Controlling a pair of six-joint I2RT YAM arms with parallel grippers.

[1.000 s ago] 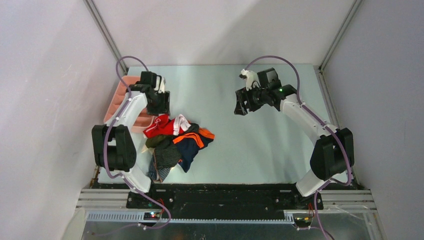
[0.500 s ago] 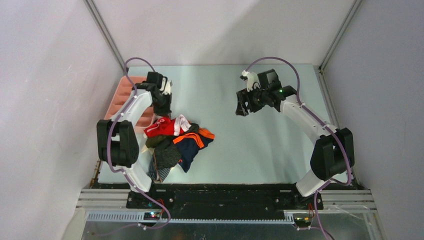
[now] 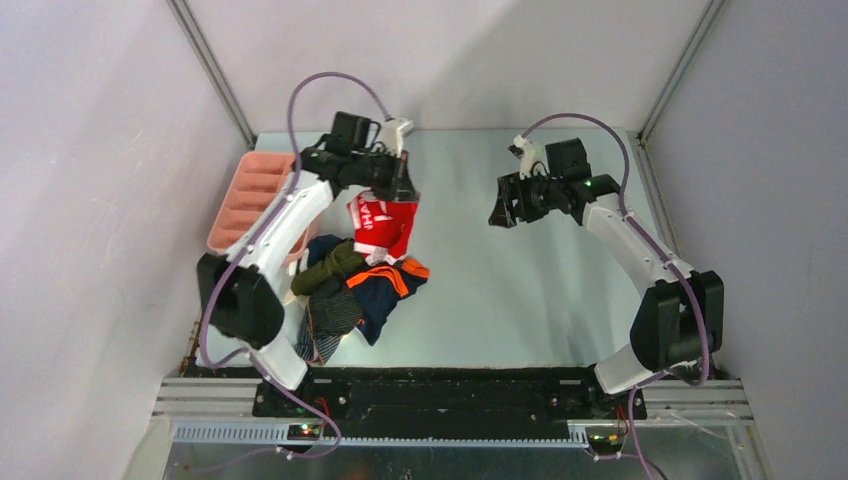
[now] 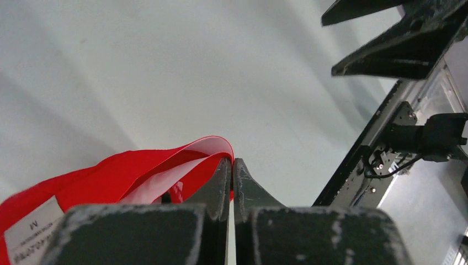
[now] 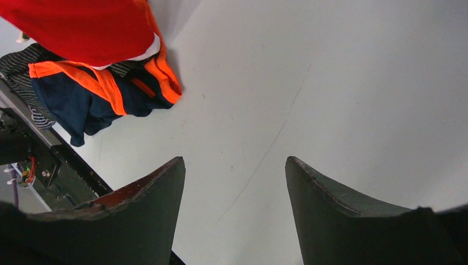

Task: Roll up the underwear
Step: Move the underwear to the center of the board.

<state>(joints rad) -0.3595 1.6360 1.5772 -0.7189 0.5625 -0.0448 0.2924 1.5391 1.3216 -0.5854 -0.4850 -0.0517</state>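
Note:
My left gripper [image 3: 402,192] is shut on the red and white underwear [image 3: 382,224], which hangs from it above the table. In the left wrist view the red band [image 4: 143,168] is pinched at the left gripper [image 4: 232,162]. A pile of underwear [image 3: 350,290] lies below on the table: navy with orange bands [image 3: 385,283], olive green [image 3: 325,268], dark grey striped [image 3: 325,325]. My right gripper [image 3: 503,212] hovers open at the right, nothing between its fingers. The right wrist view shows the right gripper [image 5: 234,161] over bare table, with the navy and orange underwear [image 5: 94,91] at upper left.
A pink compartment tray [image 3: 245,200] stands at the table's left edge beside the left arm. Metal frame posts rise at the far corners. The black base rail [image 3: 450,390] runs along the near edge.
My left gripper shut on the red and white underwear at the pile and lifted it up and to the right. The right gripper shifted slightly right and stayed open.

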